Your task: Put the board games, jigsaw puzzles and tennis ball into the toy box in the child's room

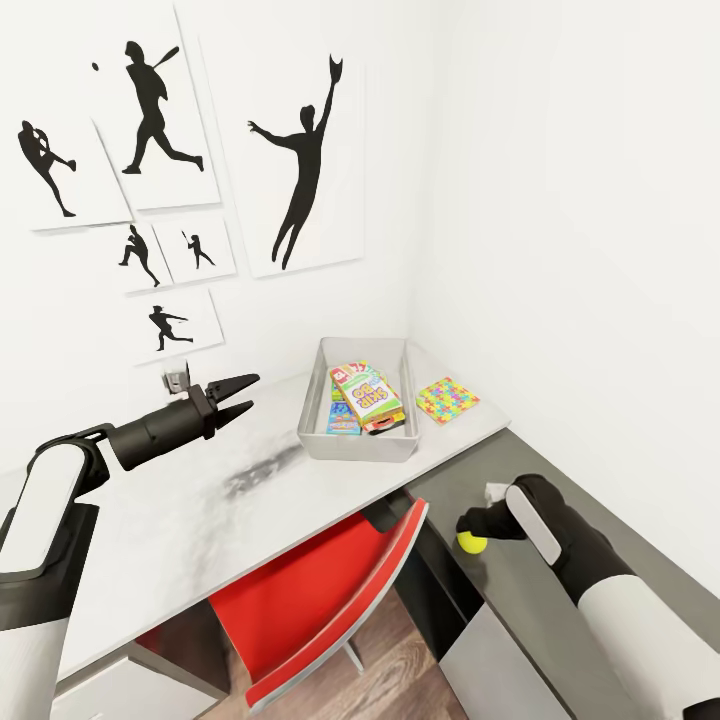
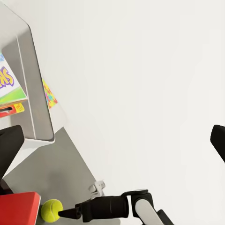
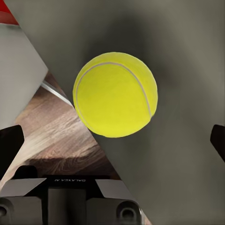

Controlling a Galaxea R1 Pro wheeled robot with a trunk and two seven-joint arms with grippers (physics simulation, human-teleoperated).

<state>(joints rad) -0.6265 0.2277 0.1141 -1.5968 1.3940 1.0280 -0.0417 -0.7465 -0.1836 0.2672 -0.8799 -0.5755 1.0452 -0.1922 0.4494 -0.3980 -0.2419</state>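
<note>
Tennis ball (image 3: 115, 94): a fuzzy yellow-green sphere with one pale curved seam, which I see just ahead of my right gripper (image 1: 468, 527), below the table's (image 1: 200, 520) end and against a dark grey surface. That gripper's fingers (image 3: 9, 147) stand wide apart on either side of the ball, not touching it. Red chair (image 1: 330, 590): tucked under the pale top. My left gripper (image 1: 240, 393) hovers over the tabletop with its fingers parted, empty. Toy box (image 1: 355, 447): a light-grey bin holding stacked board games (image 1: 366, 394), the green Skip-Bo uppermost. Jigsaw puzzle (image 1: 447, 399): flat beside the box, near the corner wall.
</note>
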